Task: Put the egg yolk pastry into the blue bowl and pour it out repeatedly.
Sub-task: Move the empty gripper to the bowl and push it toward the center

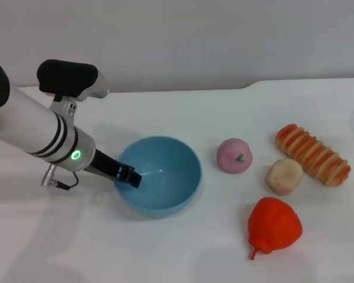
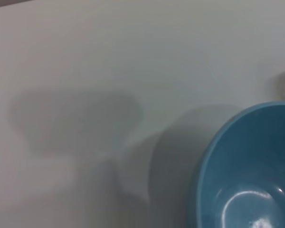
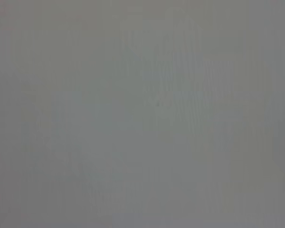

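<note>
The blue bowl (image 1: 162, 177) stands upright and empty on the white table, left of centre. It also shows in the left wrist view (image 2: 251, 171). My left gripper (image 1: 128, 176) is at the bowl's left rim, with one black finger inside the rim, closing on it. The egg yolk pastry (image 1: 284, 175) lies on the table to the right, apart from the bowl, between the pink ball and the red pepper. My right gripper is out of view; the right wrist view shows only a blank grey surface.
A pink ball with a green mark (image 1: 235, 155) lies right of the bowl. A striped bread roll (image 1: 312, 154) lies behind the pastry. A red pepper (image 1: 274, 226) lies in front of it. The table's back edge (image 1: 183, 90) meets a grey wall.
</note>
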You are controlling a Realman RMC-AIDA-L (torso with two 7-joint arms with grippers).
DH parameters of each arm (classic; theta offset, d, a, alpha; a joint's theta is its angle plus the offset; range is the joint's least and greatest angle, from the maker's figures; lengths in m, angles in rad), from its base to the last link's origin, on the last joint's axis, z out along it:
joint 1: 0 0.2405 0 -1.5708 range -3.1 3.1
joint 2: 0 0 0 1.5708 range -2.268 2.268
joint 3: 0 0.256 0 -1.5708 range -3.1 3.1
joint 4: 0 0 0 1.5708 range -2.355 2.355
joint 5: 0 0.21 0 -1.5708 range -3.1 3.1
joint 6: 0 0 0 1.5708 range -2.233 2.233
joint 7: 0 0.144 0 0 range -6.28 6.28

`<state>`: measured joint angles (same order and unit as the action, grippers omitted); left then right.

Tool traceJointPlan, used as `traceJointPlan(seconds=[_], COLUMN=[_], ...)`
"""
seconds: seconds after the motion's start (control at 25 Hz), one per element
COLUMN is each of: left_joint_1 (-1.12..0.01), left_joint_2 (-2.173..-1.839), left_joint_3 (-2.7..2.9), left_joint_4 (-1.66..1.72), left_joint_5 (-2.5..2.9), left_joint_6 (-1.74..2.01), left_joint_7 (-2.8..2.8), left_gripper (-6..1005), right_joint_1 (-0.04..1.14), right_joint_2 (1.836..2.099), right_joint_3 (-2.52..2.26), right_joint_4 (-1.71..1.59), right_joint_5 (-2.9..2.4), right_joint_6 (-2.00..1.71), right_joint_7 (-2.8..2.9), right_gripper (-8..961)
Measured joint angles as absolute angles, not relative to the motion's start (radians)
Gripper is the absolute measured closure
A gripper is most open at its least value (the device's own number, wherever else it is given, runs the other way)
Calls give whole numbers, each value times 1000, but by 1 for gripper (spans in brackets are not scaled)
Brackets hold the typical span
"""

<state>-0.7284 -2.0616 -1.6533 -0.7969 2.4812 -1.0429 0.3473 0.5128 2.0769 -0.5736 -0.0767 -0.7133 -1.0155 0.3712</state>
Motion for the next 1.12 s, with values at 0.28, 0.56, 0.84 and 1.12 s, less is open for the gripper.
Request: traceJointPlan(seconds=[0.28, 0.56, 0.84, 1.12], left_joint_1=[-745, -747, -750, -800], left_joint_2=[-2058, -2061, -2063, -2057], left_joint_3=[-1663, -1663, -1665, -1665], left_joint_4=[-787, -776, -800, -860], left_joint_5=[2481, 2480, 2474, 2460], left_joint_6=[-1062, -1061, -1055, -1069], left_joint_7=[345, 345, 343, 342], left_gripper=[550, 853, 1001, 1000], right_joint_1=[508, 505, 505, 512], right_joint_2=[2078, 2079, 2079, 2078], right_joint_3=[-574, -577, -583, -588], right_joint_4=[-76, -66, -62, -52], right_joint_5=[-713, -713, -720, -734], right_joint_6=[-1015, -1016, -1017, -1023], right_joint_7=[371, 371, 371, 383], right_gripper=[262, 262, 263, 263])
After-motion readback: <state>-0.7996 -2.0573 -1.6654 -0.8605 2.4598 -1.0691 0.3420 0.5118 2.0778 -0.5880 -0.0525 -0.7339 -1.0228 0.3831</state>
